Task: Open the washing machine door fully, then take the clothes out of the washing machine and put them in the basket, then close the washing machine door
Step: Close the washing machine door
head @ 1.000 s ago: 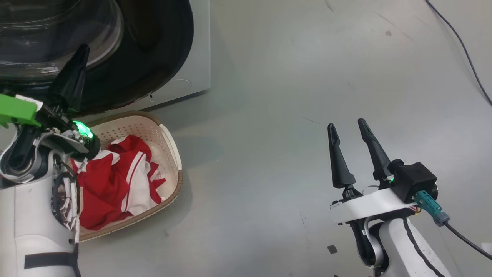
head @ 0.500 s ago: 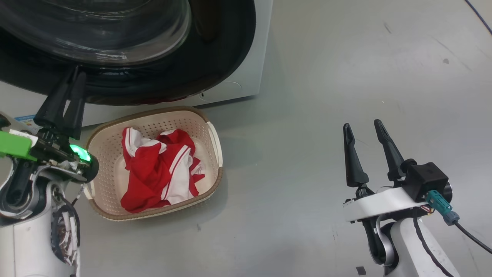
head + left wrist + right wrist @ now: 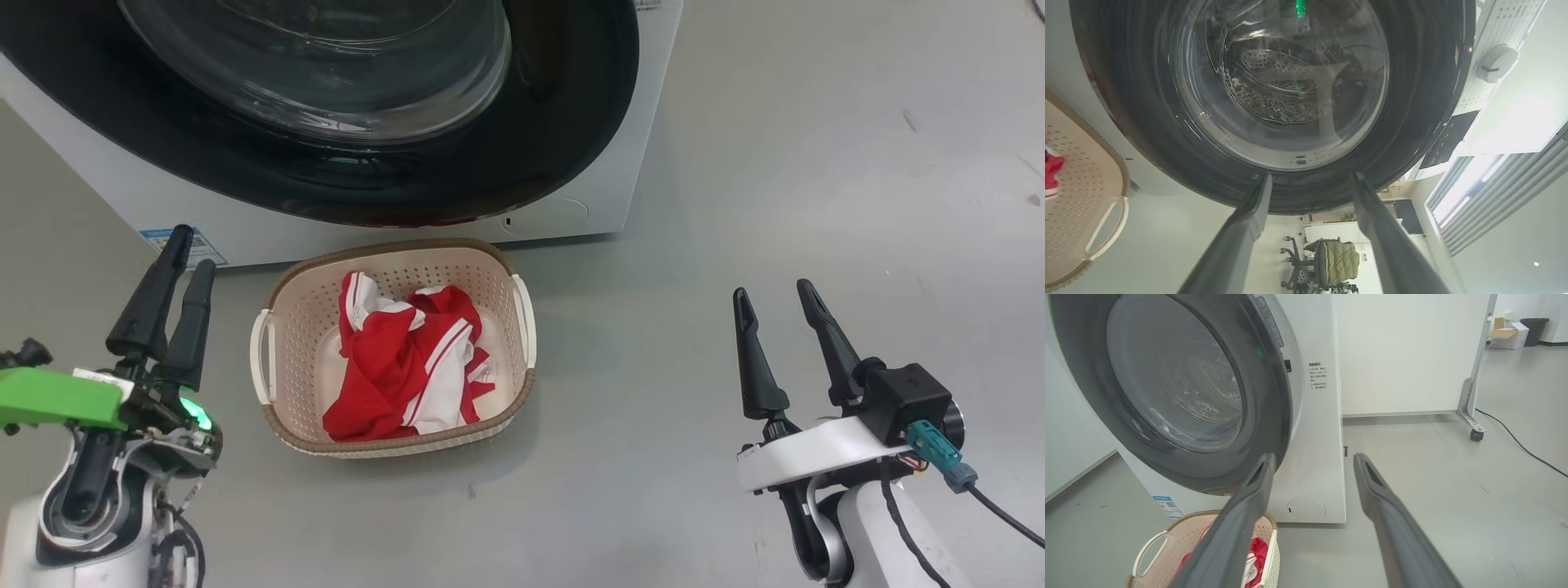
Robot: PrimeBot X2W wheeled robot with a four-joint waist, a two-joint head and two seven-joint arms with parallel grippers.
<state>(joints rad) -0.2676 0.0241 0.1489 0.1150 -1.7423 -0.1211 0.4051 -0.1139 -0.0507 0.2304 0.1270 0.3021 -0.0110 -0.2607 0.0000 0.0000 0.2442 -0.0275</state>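
The washing machine (image 3: pixel 649 122) is a white box at the top of the head view. Its door (image 3: pixel 571 131), a black ring around a glass bowl, stands ajar. In front stands the cream basket (image 3: pixel 392 247) with the red and white clothes (image 3: pixel 392 367) inside. To the basket's left, my left gripper (image 3: pixel 189 249) is open and empty; in the left wrist view it (image 3: pixel 1311 176) points at the door (image 3: pixel 1282 94). My right gripper (image 3: pixel 771 290) is open and empty over bare floor at the right.
A blue label (image 3: pixel 1167 504) sits low on the machine's front. A white panel on castors (image 3: pixel 1470 416) stands right of the machine, with a dark cable (image 3: pixel 1515 437) across the grey floor. An office chair (image 3: pixel 1327 261) stands beyond the machine.
My left gripper's fingers have parted from shut to open, and it has moved away from the door to the basket's left. The head camera has swung, shifting the whole picture.
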